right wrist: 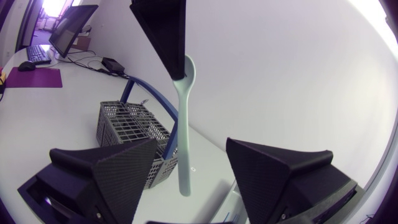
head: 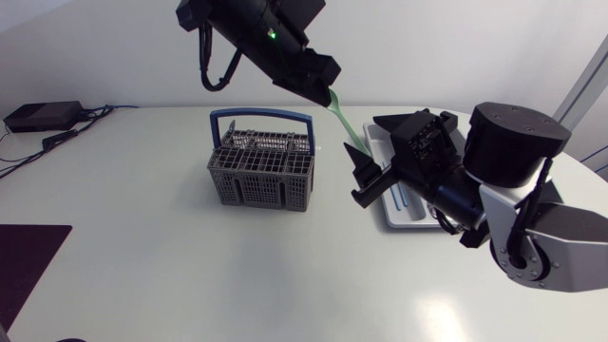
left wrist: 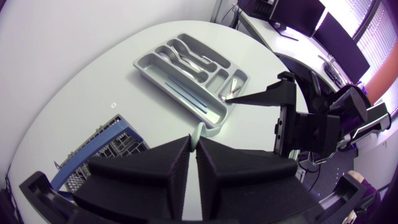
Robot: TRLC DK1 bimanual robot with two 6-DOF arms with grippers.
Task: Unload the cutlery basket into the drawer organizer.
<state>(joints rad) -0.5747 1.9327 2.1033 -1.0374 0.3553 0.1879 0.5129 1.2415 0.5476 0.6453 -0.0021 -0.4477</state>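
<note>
White table (head: 142,247). Basket (head: 261,171) sits mid-table, with the organizer (left wrist: 144,70) near it on the right arm's side, partly hidden under that arm in the head view. Several organizer compartments already hold metal cutlery (left wrist: 189,59).

Left gripper (left wrist: 194,152) is clenched on a pale green spoon (right wrist: 183,124), pinching one end between the pads. The spoon hangs tilted in the air between basket and organizer, free end pointing down toward the organizer. It touches nothing else.

Right gripper (head: 366,179) is spread wide and empty, close to the spoon's free end. In its wrist view the spoon hangs ahead of it, in line with the gap. No contact visible.

Handling, my read:
- Looks plastic, so very light. Stiff enough to hold shape, but the thin neck may flex.
- A smooth surface and a single end pinch mean it can swivel in the pads like a pendulum.
- Not fragile. A drop wouldn't hurt it, but it could bounce or skid out of its slot.
- Best hold is across the flat wide faces, mid-handle. Gripping on the edges would let it twist out.
- Lower it close before letting go. Can't tell from these views which compartment fits.
</note>
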